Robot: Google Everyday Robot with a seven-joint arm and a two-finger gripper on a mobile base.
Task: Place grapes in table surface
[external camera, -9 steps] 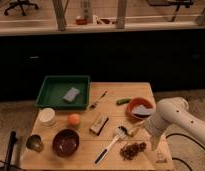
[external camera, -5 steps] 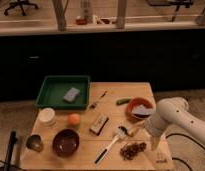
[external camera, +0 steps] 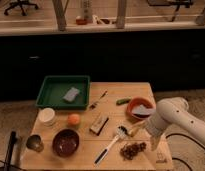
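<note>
The grapes (external camera: 133,150), a small loose bunch of dark reddish-brown berries, lie on the light tan wooden table surface (external camera: 111,112) near its front right corner. My white arm reaches in from the right. Its gripper (external camera: 153,142) hangs low, just to the right of the grapes and close to the table's right edge. Its lower end is pale against the table's right edge. Nothing shows between the gripper and the grapes.
A green tray (external camera: 51,95) with a grey sponge (external camera: 71,94) stands at the back left. An orange fruit (external camera: 73,119), a dark maroon bowl (external camera: 66,142), a white cup (external camera: 47,116), a metal cup (external camera: 35,143), a brush (external camera: 110,144) and an orange bowl (external camera: 140,107) also stand on the table.
</note>
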